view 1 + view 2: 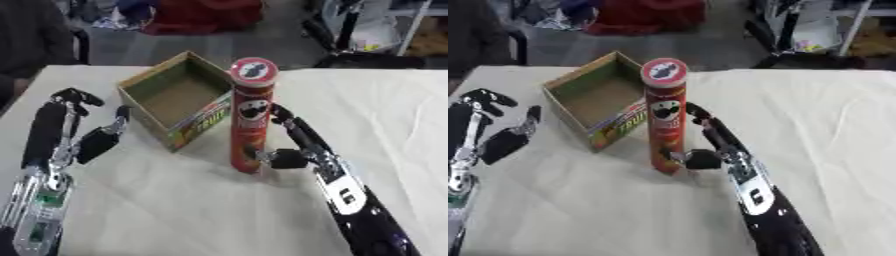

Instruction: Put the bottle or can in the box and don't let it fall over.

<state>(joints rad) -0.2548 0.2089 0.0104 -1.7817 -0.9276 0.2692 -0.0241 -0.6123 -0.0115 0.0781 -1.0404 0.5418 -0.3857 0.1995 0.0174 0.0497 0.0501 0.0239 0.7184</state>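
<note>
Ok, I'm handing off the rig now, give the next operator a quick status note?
Right hand: at the red can's lower part, thumb against it near the base; full wrap not visible.
Left hand: idle, open, left of the box.
Can stands upright on the table, just right of the open cardboard box.
Done: nothing boxed yet.
Left: lift the can, set it upright inside.

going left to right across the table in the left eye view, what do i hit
left hand → cardboard box → red chip can → right hand, its fingers against the can
</note>
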